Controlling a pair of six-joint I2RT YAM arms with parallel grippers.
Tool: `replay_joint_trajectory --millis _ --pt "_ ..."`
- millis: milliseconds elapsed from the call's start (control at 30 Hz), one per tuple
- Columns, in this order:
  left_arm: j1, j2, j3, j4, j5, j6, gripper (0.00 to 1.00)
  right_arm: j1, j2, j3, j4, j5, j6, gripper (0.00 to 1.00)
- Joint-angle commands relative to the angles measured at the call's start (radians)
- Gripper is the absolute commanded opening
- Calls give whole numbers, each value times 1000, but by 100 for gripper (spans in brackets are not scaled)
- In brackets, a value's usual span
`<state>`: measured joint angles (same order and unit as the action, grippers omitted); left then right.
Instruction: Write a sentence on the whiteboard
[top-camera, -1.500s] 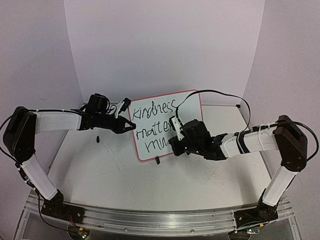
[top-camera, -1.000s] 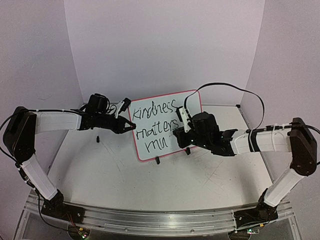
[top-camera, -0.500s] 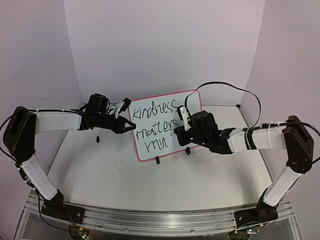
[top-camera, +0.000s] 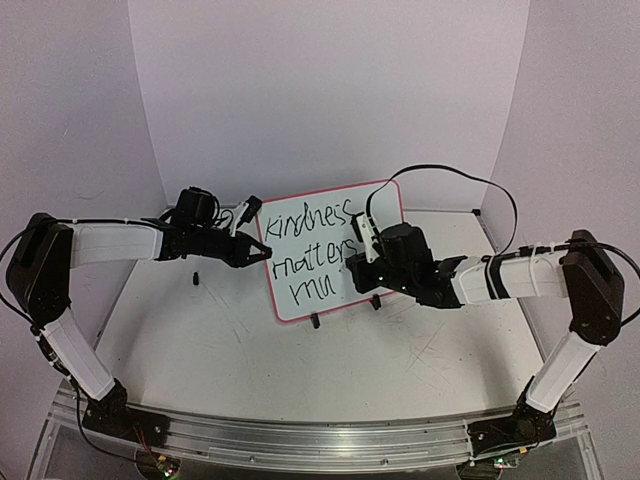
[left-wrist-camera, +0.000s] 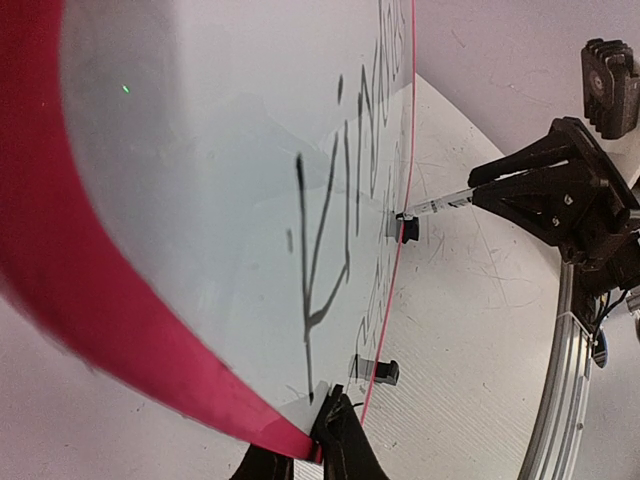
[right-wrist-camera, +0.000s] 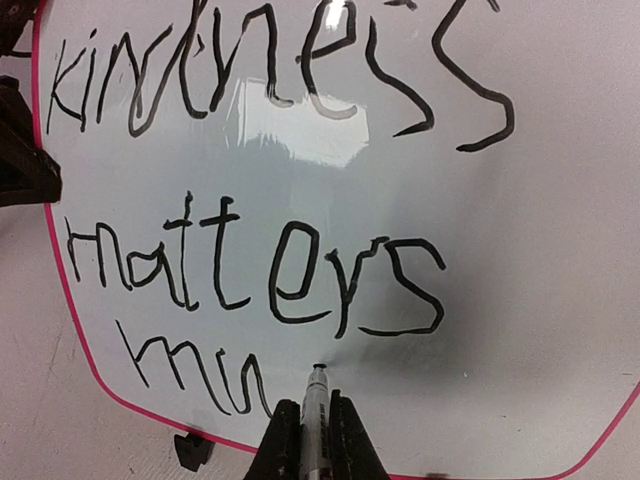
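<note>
**A:** Anything different from a second and a half back?

**B:** Only the right arm, really. Its wrist sat lower and hid the end of "matters". Now it's further up and the whole word shows. The black cable (top-camera: 450, 172) over that arm arches higher too. The left pincer (top-camera: 262, 254) hasn't budged, and neither has the whiteboard (top-camera: 378, 205). No new strokes in the sentence (top-camera: 315, 250) either: it reads "kindness / matters / mu", same as before.

**A:** Grips?

**B:** Both closed tight. The left one pinches the board's left edge, right on the red-pink rim (left-wrist-camera: 100, 300). The right pincer (right-wrist-camera: 315, 425) is clamped round a thin marker (right-wrist-camera: 315, 395), with its dark tip touching the board just right of the "u".

**A:** Where's the board, and what's it like?

**B:** It's mid-surface (top-camera: 250, 345), between the two arms, standing on its lower edge on two small black clip feet (top-camera: 315, 321). The face is glossy white with a patch of glare, the corners are rounded and the rim is thin. The lettering is black and wobbly, with uneven strokes. The surface is dull grey and matte, scratched all over.
</note>
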<state>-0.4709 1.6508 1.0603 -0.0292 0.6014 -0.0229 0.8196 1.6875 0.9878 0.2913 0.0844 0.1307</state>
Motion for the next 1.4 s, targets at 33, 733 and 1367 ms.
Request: replay_joint_trajectory --millis 33,733,1367 --pt "15 35 21 -50 -245 102 0 6 29 43 31 -25 -3 0" --pt "15 32 21 -52 -249 103 0 29 -2 -65 3 -16 35 0" --pt "15 32 25 -53 -248 104 0 6 -36 -8 38 5 48 0"
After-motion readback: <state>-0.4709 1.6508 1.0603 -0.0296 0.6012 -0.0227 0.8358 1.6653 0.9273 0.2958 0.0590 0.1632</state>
